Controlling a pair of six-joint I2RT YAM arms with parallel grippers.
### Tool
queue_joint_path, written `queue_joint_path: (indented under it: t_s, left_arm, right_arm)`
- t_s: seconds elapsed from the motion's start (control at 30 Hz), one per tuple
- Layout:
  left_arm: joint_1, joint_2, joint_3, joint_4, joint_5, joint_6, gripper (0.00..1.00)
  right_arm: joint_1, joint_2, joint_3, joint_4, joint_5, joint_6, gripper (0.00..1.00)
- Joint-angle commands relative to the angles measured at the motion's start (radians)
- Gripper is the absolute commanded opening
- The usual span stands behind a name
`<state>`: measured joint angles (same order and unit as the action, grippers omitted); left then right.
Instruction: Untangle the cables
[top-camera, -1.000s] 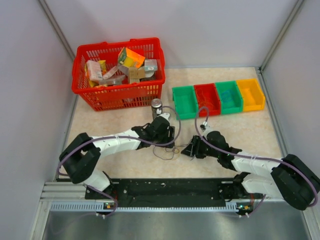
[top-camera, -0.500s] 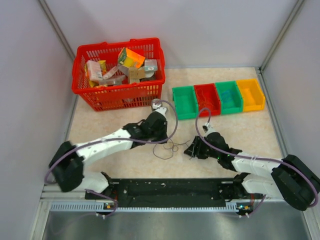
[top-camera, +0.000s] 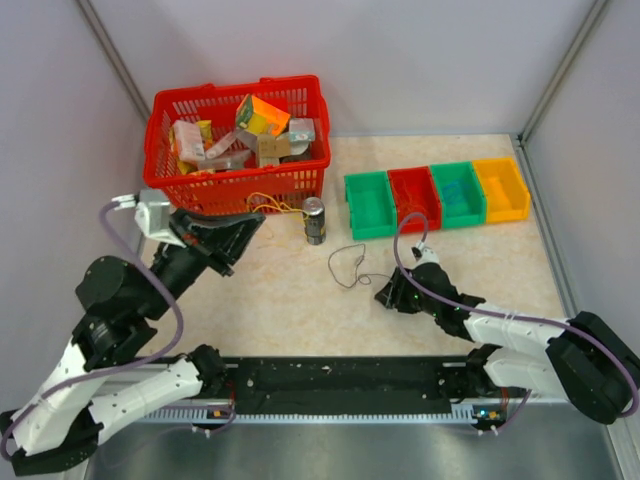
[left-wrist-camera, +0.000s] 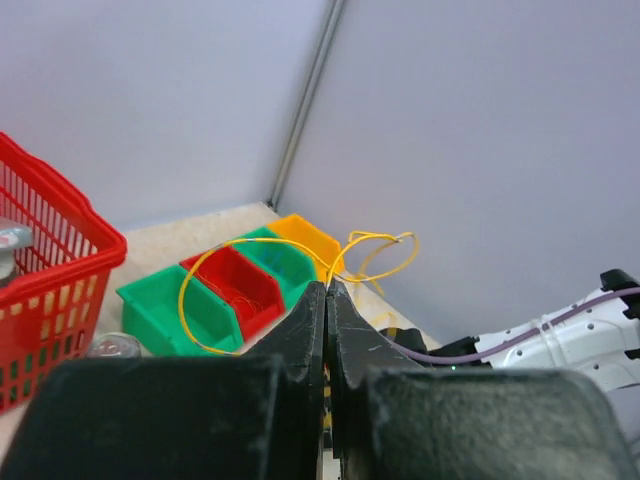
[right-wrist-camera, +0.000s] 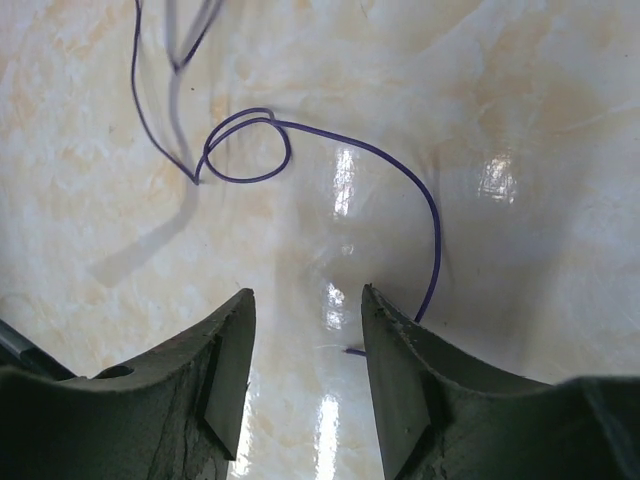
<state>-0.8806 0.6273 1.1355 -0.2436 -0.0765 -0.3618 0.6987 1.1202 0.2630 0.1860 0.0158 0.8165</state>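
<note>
The left gripper (left-wrist-camera: 326, 292) is raised beside the red basket (top-camera: 236, 190), its fingers pressed together on a yellow cable (left-wrist-camera: 183, 296) that loops out ahead. The right gripper (right-wrist-camera: 305, 300) sits low over the table with fingers spread. A purple cable (right-wrist-camera: 437, 235) lies curled there, its end between them, perhaps touching neither.
</note>
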Motion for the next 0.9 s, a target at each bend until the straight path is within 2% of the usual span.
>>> queue_joint_path:
  t_s: [0.0,0.13,0.23,0.37,0.47,0.6,0.77,0.87]
  left_arm:
    - [-0.001,-0.029,-0.002,0.010,-0.087,0.061,0.00]
    - [-0.001,0.023,-0.039,-0.028,-0.092,0.005,0.00]
    - [-0.001,0.072,-0.081,-0.028,-0.065,-0.028,0.00]
    - [0.000,0.142,-0.151,0.030,-0.040,-0.071,0.00]
    - [0.002,0.262,-0.152,0.104,0.010,-0.083,0.00]
    - [0.002,0.529,0.019,0.032,-0.051,-0.052,0.00]
    - [0.002,0.960,0.373,-0.210,-0.317,-0.051,0.00]
    - [0.000,1.150,0.536,-0.275,-0.489,-0.034,0.00]
  right_arm:
    - [0.005,0.003,0.010,-0.129,0.030,-0.062,0.49]
    - [0.010,-0.100,0.082,-0.178,-0.149,-0.210,0.55]
    - [0.030,-0.233,0.166,-0.308,-0.169,-0.279,0.66]
    - [0.033,-0.448,0.264,-0.494,-0.062,-0.309,0.77]
    - [0.032,-0.565,0.324,-0.609,0.073,-0.283,0.77]
    - [0.030,-0.689,0.349,-0.742,0.199,-0.200,0.74]
    - [0.031,-0.844,0.335,-0.784,0.197,-0.149,0.72]
    - [0.031,-0.910,0.341,-0.822,0.208,-0.135,0.72]
